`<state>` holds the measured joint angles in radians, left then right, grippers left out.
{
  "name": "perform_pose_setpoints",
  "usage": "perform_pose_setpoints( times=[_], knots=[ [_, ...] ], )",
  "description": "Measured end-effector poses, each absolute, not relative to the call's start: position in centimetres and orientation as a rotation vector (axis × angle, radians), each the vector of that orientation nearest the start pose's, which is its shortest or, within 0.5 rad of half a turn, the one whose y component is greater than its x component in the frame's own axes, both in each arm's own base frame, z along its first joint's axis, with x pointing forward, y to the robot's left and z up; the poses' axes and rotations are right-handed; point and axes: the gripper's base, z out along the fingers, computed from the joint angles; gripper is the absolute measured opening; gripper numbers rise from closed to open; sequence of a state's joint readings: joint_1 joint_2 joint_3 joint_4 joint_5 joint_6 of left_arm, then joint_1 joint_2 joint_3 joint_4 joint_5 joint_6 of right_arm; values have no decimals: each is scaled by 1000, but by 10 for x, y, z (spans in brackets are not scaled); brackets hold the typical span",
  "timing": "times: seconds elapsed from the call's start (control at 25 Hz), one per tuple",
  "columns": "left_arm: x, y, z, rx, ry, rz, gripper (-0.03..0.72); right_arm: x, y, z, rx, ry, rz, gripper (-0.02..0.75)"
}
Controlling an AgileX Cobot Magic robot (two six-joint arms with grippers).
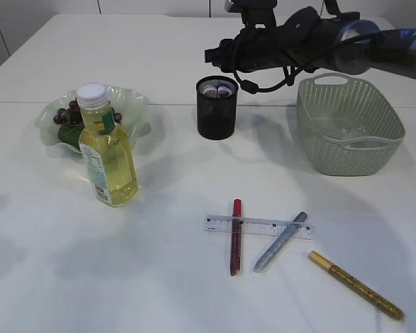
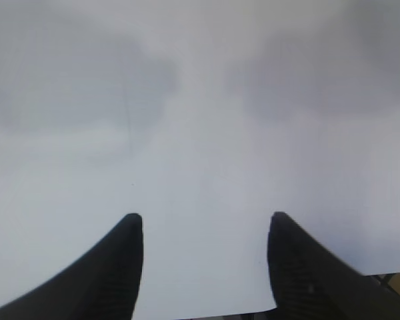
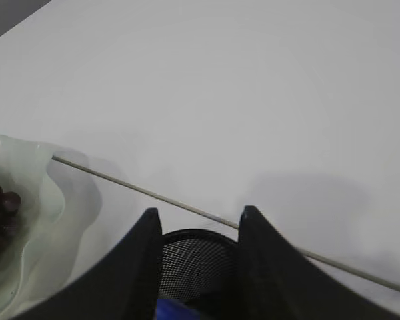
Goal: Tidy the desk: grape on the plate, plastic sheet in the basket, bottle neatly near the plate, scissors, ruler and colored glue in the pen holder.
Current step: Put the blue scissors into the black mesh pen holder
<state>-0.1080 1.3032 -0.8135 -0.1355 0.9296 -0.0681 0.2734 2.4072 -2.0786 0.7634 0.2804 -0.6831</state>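
The right gripper [image 3: 196, 220] is held above the mesh pen holder [image 1: 216, 107], fingers parted, nothing gripped (blue scissor handles inside); the left gripper [image 2: 203, 223] is spread wide, empty.

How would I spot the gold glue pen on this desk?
Start at the green basket on the right and look toward the desk's near edge. Right of the clear ruler lies the gold glue pen, apart from the red pen and silver pen, which cross that ruler.
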Motion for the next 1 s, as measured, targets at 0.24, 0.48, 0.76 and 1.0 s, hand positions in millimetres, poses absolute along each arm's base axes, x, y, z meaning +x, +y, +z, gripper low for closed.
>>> perform_pose_setpoints(
  times=[0.24,0.48,0.76,1.0],
  knots=[
    [221,-34,240,-41,2906,-202,434,534,169,220,-371,2012,435,314],
    [222,-34,240,-41,2902,-202,434,502,164,267,-473,2186,512,314],
    [222,-34,240,-47,2899,-212,434,454,131,332,-391,2434,245,314],
    [222,-35,240,-49,2895,-214,434,417,113,380,-384,2457,116,314]
  ],
)
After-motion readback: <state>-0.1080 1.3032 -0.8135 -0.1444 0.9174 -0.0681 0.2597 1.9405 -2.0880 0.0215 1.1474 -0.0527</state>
